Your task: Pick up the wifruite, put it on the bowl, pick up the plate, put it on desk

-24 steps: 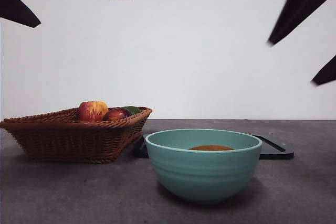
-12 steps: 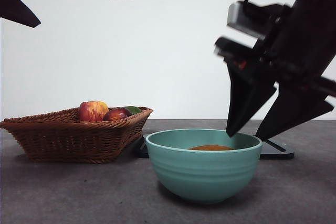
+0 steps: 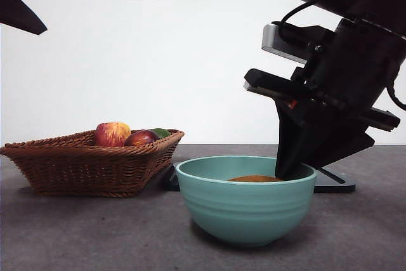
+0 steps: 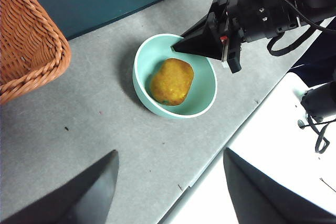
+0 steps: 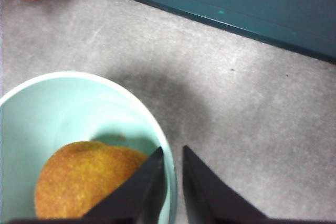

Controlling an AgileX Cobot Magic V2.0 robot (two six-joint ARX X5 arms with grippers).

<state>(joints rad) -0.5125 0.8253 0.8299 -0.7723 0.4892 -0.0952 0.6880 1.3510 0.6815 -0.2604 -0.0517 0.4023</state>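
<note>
**Right gripper straddles the bowl rim; fruit already inside**

We find the wifruite (image 4: pixel 172 81) lying at the bottom of the bowl (image 3: pixel 246 211), its long axis running roughly from the rim side nearest the right arm toward the opposite wall in the left wrist view. The first half of the task reads as done.

The right gripper (image 5: pixel 172 153) is the tool at work. Its jaws stand narrowly parted with the bowl's pale rim between them: one jaw inside the wall, the other outside over the desk (image 5: pixel 252 114). We cannot tell whether the pads press the rim yet; the slit is thin and no clear daylight shows beside the wall. In the front view the dark jaw tips dip just behind the far right part of the rim.

The relation that matters: the fruit lies just inward of the inner jaw, close but apart from it. We judge that closing on the rim should spare the fruit, though a tilt on lifting may roll it.

The left gripper (image 4: pixel 168 182) hangs high, jaws wide apart and empty, well apart from the bowl. The right arm is plainly the nearer.

A dark tray (image 3: pixel 333 182) lies flat behind the bowl, and the wicker basket (image 3: pixel 82 166) holds the apple (image 3: pixel 112 134).
</note>
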